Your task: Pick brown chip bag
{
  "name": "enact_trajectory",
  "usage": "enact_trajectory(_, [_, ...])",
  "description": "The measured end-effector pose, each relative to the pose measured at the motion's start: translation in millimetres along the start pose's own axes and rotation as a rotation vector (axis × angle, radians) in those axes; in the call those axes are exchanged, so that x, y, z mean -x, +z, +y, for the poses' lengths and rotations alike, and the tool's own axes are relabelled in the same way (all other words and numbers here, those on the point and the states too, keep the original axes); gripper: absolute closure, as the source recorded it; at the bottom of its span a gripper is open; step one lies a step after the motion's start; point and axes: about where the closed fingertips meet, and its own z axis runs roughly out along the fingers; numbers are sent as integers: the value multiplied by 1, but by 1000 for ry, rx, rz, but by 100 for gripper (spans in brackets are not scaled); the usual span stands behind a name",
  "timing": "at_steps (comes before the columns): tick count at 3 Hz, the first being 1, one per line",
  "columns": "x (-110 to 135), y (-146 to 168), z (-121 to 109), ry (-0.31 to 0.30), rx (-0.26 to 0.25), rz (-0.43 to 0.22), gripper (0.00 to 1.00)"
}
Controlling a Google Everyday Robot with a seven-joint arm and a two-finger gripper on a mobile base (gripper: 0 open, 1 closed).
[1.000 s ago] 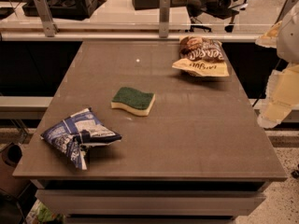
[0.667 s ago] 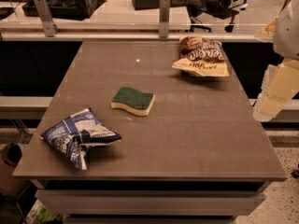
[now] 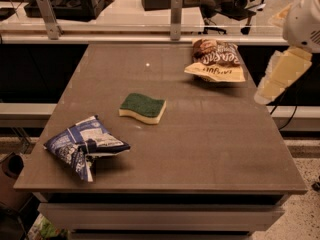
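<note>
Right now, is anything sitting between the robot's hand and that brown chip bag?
Nothing visible does. The hand hangs beyond the table's right edge, just right of the brown chip bag near the far right corner. The green sponge and blue-and-white bag lie well to the left.

The brown chip bag (image 3: 215, 60) lies on the table (image 3: 200, 139) in its far right part, close to the back edge and a little in from the right edge. It is a glossy, crinkled snack bag; the dark brown half with white lettering points to the back, and the pale yellow-tan half with darker print faces the front. It rests on its back, slightly puffed, its front edge lifted enough to throw a shadow. The end effector (image 3: 277, 79) hangs just off the table's right edge, beside the bag, apart from it
</note>
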Motion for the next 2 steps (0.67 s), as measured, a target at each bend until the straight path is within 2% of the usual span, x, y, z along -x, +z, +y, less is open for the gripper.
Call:
enact_trajectory(1, [14, 36, -33, 50, -68, -64, 0])
enact_trajectory(2, [29, 62, -65, 100, -158, -108, 0])
